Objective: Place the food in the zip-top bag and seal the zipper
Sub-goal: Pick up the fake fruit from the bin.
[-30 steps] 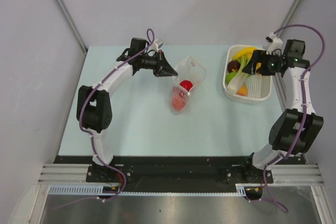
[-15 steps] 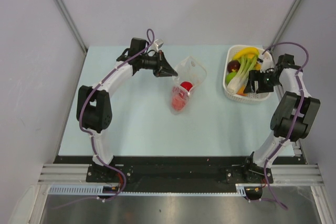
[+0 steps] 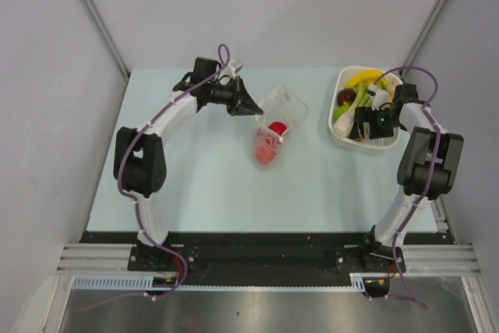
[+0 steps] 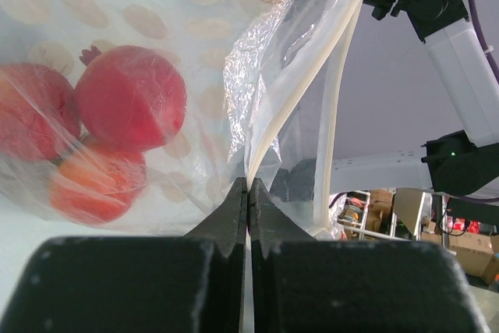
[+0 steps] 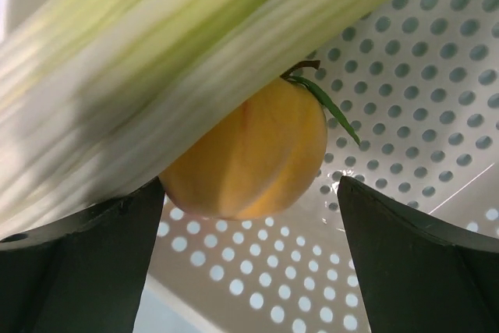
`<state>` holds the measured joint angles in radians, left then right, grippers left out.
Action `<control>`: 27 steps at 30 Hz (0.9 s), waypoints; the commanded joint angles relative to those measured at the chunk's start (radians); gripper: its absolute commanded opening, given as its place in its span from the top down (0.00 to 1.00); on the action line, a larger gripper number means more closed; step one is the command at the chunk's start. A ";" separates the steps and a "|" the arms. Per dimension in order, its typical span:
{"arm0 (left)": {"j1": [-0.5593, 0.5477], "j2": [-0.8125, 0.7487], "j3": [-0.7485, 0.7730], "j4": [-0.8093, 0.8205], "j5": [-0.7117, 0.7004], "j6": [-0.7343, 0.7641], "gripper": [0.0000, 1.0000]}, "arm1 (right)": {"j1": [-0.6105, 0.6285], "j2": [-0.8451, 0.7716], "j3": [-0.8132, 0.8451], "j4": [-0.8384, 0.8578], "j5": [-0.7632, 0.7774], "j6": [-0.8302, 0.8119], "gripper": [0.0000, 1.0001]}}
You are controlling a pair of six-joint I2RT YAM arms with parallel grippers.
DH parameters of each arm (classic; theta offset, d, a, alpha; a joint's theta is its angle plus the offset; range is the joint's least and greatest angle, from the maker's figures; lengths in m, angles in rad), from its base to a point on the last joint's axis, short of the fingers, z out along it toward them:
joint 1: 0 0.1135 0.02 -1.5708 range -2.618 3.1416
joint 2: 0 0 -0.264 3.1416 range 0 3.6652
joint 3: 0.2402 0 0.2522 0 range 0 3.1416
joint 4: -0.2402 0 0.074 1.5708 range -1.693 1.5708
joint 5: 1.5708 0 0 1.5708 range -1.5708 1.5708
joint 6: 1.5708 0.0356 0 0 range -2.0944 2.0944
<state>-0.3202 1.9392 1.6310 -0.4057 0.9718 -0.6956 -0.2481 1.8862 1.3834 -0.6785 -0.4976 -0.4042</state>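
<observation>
The clear dotted zip-top bag lies mid-table with its mouth lifted. Inside it sit a red fruit and orange-red fruit. My left gripper is shut on the bag's rim by the whitish zipper. My right gripper is down inside the white basket, open. Its fingers stand either side of an orange fruit without pinching it. That fruit lies partly under a pale green leek.
The perforated basket at the right back of the table also holds a yellow banana, a dark red fruit and a green one. Grey walls close in the table's sides and back.
My right gripper has swung from the basket's far right side down into its near part, close to the orange fruit. The basket has slid slightly left. The left arm and bag have not moved.
</observation>
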 commanded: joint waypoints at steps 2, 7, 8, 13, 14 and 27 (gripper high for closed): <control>0.007 -0.029 0.026 0.001 -0.001 0.030 1.00 | -0.011 0.033 -0.024 0.123 -0.005 0.050 0.01; 0.006 -0.019 0.030 -0.004 -0.002 0.031 1.00 | -0.036 0.025 -0.084 0.197 -0.082 0.036 0.01; 0.006 -0.019 0.030 -0.002 -0.002 0.031 1.00 | -0.039 0.025 -0.090 0.215 -0.084 0.031 0.03; 0.006 -0.014 0.032 -0.005 -0.002 0.033 1.00 | -0.071 0.025 -0.099 0.217 -0.036 0.033 0.09; 0.006 -0.014 0.030 -0.005 -0.002 0.033 1.00 | -0.079 0.015 -0.101 0.217 -0.032 0.033 0.06; 0.004 -0.003 0.050 -0.005 0.010 0.036 1.00 | -0.085 -0.026 -0.109 0.289 -0.156 -0.024 0.00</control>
<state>-0.3199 1.9392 1.6314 -0.4107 0.9718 -0.6872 -0.3492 1.9034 1.2739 -0.4576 -0.6144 -0.4049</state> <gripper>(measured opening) 0.005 0.994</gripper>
